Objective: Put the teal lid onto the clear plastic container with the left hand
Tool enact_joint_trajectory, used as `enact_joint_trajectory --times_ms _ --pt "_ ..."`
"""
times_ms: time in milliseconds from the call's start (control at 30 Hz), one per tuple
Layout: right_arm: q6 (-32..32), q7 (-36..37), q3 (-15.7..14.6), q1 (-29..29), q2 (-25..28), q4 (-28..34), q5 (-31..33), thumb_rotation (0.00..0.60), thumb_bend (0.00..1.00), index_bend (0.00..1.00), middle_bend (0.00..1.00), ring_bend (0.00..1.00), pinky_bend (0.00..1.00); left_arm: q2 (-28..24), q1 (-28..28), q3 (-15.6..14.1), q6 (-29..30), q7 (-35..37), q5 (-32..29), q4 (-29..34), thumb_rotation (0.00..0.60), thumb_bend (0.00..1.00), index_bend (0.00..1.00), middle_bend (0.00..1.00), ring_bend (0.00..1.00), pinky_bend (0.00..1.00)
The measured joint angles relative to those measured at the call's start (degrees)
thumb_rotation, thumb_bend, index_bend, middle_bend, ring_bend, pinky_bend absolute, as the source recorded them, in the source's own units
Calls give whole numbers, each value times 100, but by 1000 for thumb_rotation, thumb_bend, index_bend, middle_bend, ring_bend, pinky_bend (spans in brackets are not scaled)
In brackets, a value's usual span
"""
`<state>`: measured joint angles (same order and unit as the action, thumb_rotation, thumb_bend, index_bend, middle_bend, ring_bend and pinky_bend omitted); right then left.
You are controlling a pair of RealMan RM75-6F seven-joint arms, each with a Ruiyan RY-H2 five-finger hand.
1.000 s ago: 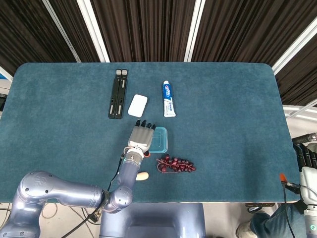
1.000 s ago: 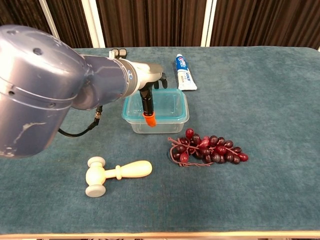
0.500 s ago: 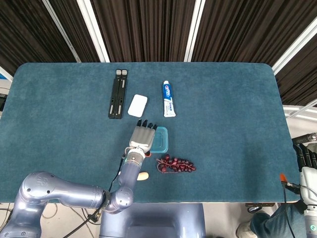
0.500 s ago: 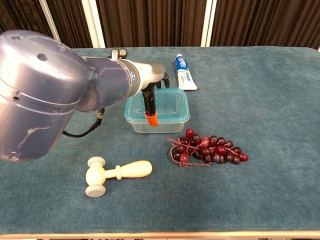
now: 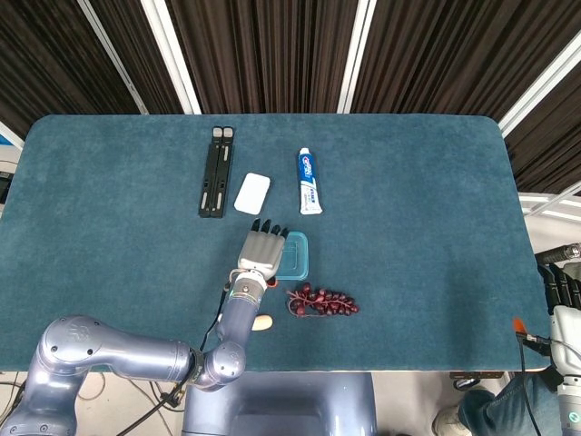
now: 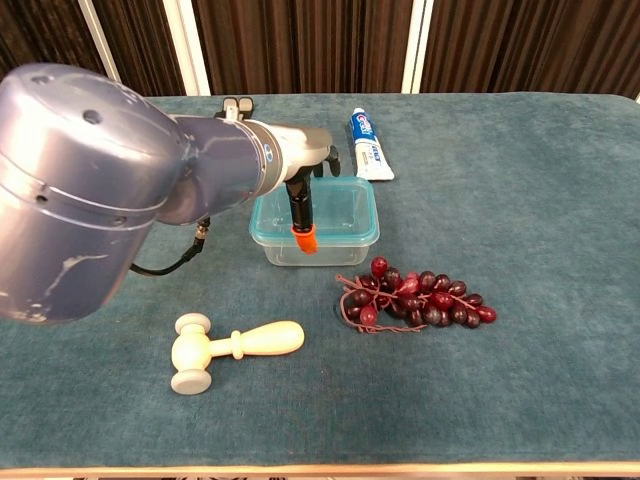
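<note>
A pale mallet is lying on the worktop. The left hand is resting flat, fingers extended, grasping nothing, over the teal lid, which is sitting on the clear plastic container. Grapes are lying just beside it. The right hand is hanging at the far right; I cannot tell its grasp.

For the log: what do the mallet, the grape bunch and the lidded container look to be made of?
Mallet: pale, smooth and matte, likely unfinished wood, though plastic is possible. Grape bunch: dark red, glossy, evenly sized berries on a thin reddish-pink stem; real or fake is unclear. Clear plastic container: see-through walls, the cloth showing through, under a translucent teal lid, apparently plastic too.
</note>
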<state>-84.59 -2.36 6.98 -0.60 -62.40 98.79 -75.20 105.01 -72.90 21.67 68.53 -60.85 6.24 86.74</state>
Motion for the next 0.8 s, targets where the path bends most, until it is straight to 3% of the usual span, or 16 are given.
enact_joint_trajectory --times_ms 800 --pt "-5 5 1 2 -5 -6 -1 600 354 0 0 0 0 -144 -15 -32 -59 -199 -118 161 600 130 77 106 9 0"
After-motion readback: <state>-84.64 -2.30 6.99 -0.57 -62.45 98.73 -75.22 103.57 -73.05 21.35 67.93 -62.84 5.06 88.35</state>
